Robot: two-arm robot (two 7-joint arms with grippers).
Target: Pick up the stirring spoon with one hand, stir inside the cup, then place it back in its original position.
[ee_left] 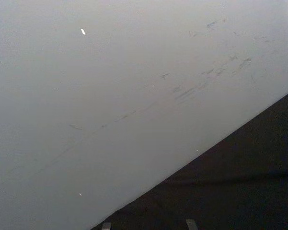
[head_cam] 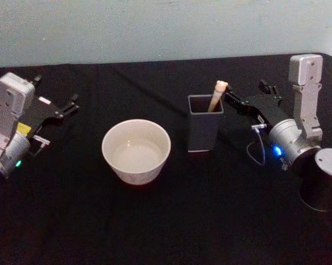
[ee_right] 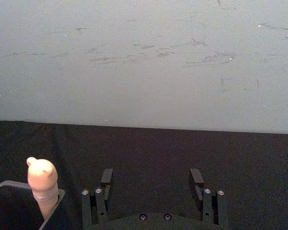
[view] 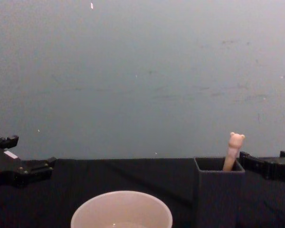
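Black cloth-covered table (head_cam: pixel 171 221) fills the lower three quarters of the head view; its far edge runs across the upper part of the frame. Dark grey square-sided holder (head_cam: pixel 205 130) stands upright on it, right of centre. In the chest view the holder (view: pixel 219 199) sits at lower right, its open top visible. Pale grey-blue wall (head_cam: pixel 154 27) spans the top of the head view and most of the chest view (view: pixel 142 71). Wall surface carries faint dark scuffs and scratches (ee_right: pixel 158 52), upper centre of the right wrist view.
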